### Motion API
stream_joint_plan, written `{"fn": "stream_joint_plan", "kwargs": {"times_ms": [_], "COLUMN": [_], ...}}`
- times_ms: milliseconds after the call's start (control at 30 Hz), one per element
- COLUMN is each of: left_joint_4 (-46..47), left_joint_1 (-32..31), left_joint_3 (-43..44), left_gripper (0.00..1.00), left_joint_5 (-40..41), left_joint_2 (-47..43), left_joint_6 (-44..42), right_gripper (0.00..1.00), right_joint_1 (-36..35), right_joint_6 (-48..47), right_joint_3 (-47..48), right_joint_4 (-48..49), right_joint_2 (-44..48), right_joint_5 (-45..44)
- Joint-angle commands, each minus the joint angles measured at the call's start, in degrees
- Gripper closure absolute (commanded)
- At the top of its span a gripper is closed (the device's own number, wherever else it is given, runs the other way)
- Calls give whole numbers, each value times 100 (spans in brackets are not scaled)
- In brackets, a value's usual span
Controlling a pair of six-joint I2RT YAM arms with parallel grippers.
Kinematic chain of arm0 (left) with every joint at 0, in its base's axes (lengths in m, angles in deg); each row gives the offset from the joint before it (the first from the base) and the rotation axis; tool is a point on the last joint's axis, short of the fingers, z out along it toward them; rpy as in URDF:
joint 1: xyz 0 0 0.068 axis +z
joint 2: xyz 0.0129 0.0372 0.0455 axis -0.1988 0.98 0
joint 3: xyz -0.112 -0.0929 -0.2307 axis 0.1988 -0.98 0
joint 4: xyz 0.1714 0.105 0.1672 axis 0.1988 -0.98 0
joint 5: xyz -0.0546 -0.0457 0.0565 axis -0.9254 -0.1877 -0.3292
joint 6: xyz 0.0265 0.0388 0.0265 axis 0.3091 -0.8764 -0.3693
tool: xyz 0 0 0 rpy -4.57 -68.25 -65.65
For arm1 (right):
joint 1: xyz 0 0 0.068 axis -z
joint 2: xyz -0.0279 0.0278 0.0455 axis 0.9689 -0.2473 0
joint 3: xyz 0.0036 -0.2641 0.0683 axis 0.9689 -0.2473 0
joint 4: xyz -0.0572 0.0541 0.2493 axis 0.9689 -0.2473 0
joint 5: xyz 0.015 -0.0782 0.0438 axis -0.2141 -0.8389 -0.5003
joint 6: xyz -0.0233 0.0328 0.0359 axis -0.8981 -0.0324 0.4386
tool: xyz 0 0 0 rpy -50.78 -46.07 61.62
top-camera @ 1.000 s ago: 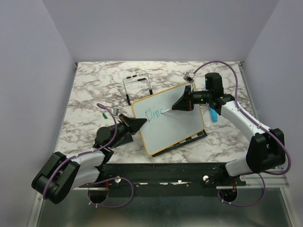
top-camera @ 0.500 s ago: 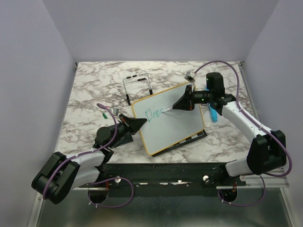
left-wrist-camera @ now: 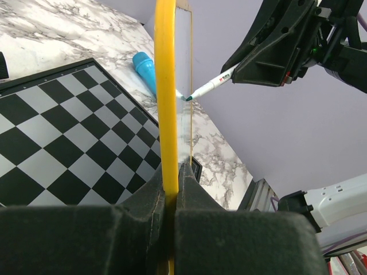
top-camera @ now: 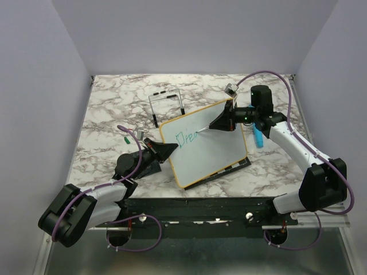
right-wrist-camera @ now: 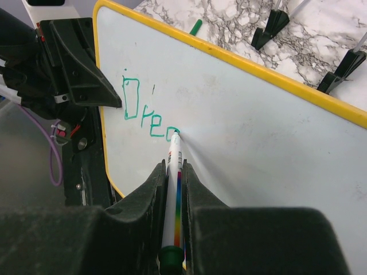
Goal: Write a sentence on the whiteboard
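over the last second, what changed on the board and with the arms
The right hand, shut on the marker, slid slightly right and away from the bases, and the sentence gained part of a fourth letter after "Dre". The left hand stayed clamped on the edge of the whiteboard, which did not shift.
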Motion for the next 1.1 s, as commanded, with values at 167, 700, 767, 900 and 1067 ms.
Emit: {"fn": "stream_joint_plan", "kwargs": {"times_ms": [167,700,767,900,1067], "left_joint_4": [-319,-337,-328,-284,-240], "left_joint_1": [-24,-24,-24,-24,-24], "left_joint_3": [-22,-40,-40,-31,-40], "left_gripper": [100,100,100,100,100], "left_joint_5": [-221,-203,-194,-203,-238], "left_joint_2": [22,4,13,48,74], "left_joint_6": [-752,-761,-753,-726,-709], "right_gripper": [100,99,99,99,99], "right_joint_1": [19,212,238,230,230], "right_joint_6": [-136,-373,-347,-294,-136], "right_joint_3": [-128,-208,-137,73,197], "right_joint_4": [-62,-352,-335,-291,-124], "right_joint_2": [65,452,461,312,110], "right_joint_5": [-91,-30,-4,-21,-21]}}
